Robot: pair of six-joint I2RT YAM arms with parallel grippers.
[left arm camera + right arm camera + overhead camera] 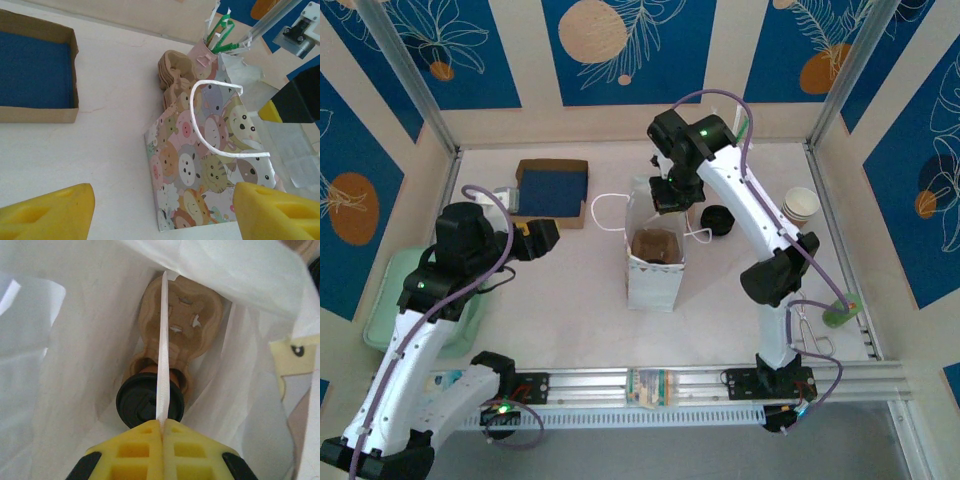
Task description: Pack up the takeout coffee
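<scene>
Down inside bag [75,365], takeout coffee [137,400].

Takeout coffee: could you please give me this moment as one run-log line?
takeout coffee: in carrier inside bag | right gripper: shut on white-wrapped straw | left gripper: open, apart from bag

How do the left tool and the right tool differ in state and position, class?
The left tool is open and empty; the right tool is shut on a white-wrapped straw. The left tool sits apart, beside the bag; the right tool is over its mouth. Both have yellow pads.
</scene>
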